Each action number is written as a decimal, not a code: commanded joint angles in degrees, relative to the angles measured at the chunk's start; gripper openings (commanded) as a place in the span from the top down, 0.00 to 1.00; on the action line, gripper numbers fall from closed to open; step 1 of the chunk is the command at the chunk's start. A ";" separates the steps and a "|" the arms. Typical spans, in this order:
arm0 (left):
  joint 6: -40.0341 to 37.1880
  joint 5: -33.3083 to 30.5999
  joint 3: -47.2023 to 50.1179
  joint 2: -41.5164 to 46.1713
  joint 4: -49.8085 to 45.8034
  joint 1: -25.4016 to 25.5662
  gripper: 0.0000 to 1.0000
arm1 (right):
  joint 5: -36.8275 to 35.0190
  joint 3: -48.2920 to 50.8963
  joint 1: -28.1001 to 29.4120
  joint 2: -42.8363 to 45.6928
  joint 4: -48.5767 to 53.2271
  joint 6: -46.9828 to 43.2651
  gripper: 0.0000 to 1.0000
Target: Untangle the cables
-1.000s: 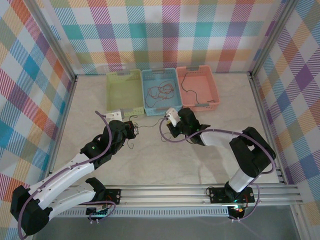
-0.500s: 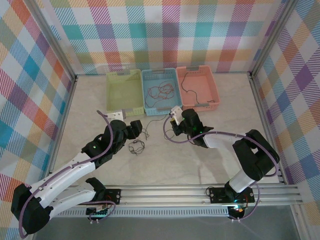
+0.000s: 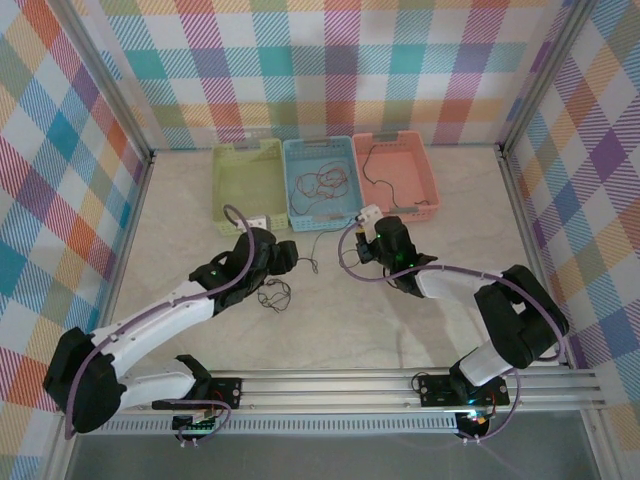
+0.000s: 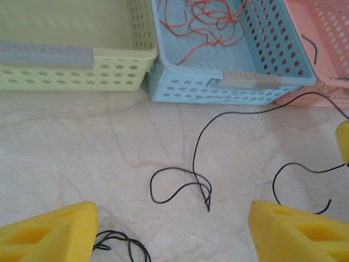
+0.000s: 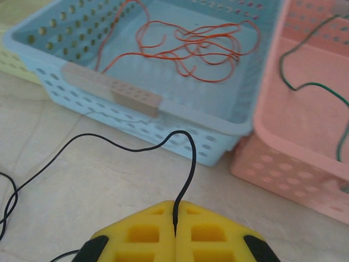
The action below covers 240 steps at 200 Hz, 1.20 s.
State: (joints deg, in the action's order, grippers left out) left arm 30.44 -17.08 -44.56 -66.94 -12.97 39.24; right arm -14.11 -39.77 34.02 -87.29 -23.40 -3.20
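The left fingers (image 4: 49,232) have opened, dropping the black cable (image 4: 194,155) onto the table (image 4: 82,147).

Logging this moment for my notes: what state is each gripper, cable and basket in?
Left gripper: open, holding nothing.
Right gripper: shut on the black cable.
Black cable: strewn loose over the table, pinched at one point.
Red cable: tangled inside the blue basket.
Green basket: empty.
Pink basket: holds a dark cable.
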 commanded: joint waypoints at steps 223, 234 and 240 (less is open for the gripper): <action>1.07 19.93 -17.27 -25.91 -7.71 -1.10 0.32 | 9.94 5.11 -2.25 7.56 -7.11 1.82 1.00; 0.89 19.52 -18.91 -26.27 -8.48 -1.10 0.32 | 11.77 5.50 -2.21 7.83 -7.70 1.25 1.00; 0.48 19.20 -19.97 -26.31 -9.16 -1.10 0.32 | 12.86 5.66 -2.26 7.99 -8.05 1.02 1.00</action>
State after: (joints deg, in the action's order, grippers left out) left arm 30.72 1.28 -60.40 -92.90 -20.16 38.48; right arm -6.11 -35.16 31.83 -81.14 -28.71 -0.69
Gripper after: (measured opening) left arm 0.679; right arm 0.065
